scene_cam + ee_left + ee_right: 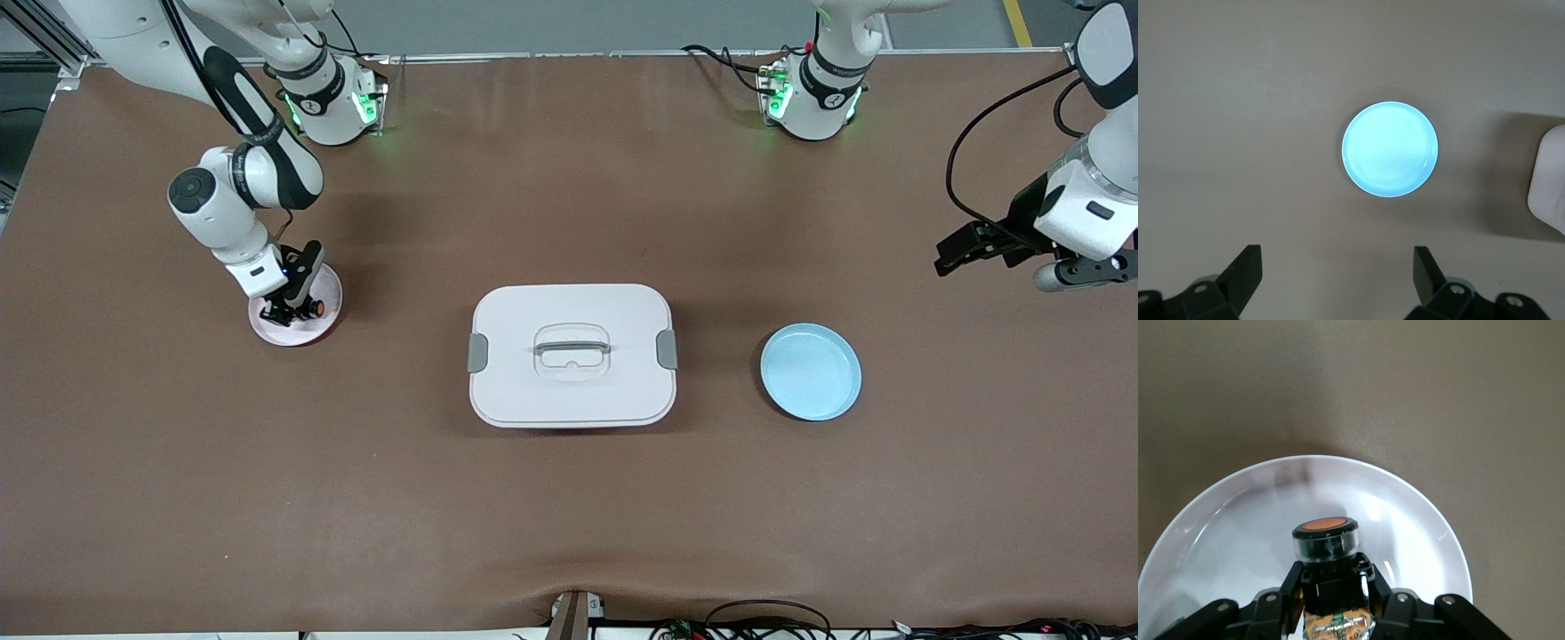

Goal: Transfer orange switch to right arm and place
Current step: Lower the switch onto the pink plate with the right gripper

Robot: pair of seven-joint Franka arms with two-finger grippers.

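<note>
Cables trail along the table's nearest edge, dark loops just past the lip of the brown mat, which ripples slightly there and otherwise spreads smooth and matte across the whole table. Mid-table sits a white lidded box, rounded corners, grey clips at both ends, a handle recessed in its lid. Toward the left arm's end, level with the box, lies a pale blue plate, and the left wrist view looks straight down on that same disc with nothing in it. Up in the air over the bare mat at that end hangs the left gripper, its fingers spread wide apart with nothing between them; that arm is waiting. Now to the action: at the right arm's end, the right gripper is down over a pale pink plate, fingers clamped on the black body of the orange switch. The wrist view shows its round orange cap facing outward over the plate's glossy inner surface. Whether the switch touches the plate, I cannot tell. Along the farthest edge both arm bases glow with green lights, and past the table runs grey floor, with metal framing at the right arm's corner and a yellow line at the left arm's.
</note>
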